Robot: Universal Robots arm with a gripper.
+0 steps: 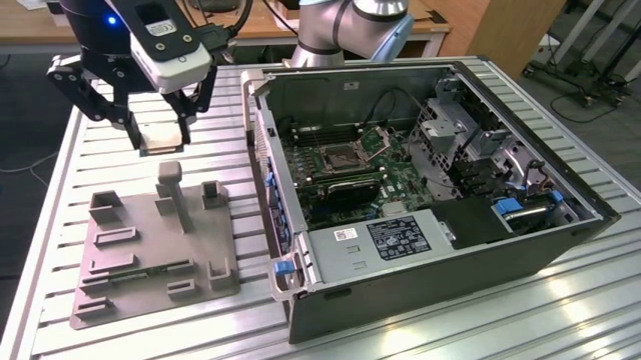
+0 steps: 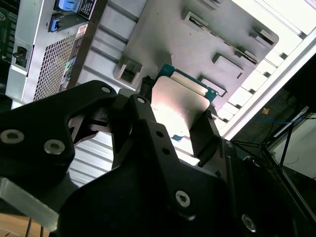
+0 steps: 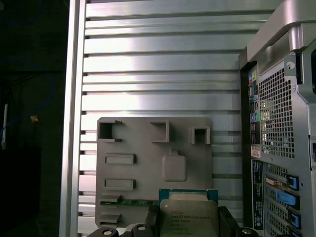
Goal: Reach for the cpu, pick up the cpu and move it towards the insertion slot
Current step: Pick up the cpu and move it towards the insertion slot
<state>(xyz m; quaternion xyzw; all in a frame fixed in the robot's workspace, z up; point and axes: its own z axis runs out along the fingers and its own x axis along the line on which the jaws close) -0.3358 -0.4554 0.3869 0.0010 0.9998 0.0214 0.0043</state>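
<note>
**Small silvery square cpu [image 1: 164, 138] held in black pincer [image 1: 161, 142]**

Exterior view: the cpu hangs near the grey plastic tray [image 1: 150, 247]; the dark, silver-framed insertion slot [image 1: 346, 156] is well apart. Second wrist view: fingers [image 2: 204, 132] clamp the cpu's [image 2: 181, 101] opposite edges. First wrist view: the cpu [image 3: 189, 218] overlaps the tray's edge

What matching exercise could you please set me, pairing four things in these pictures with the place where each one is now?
Things:
1. cpu
2. tray
3. socket
4. memory stick

Places:
A. inside the open computer case
B. flat on the slatted table
C. held in the gripper, lifted off the tray
D. lying in the tray

Pairs: 1-C, 2-B, 3-A, 4-D
</note>
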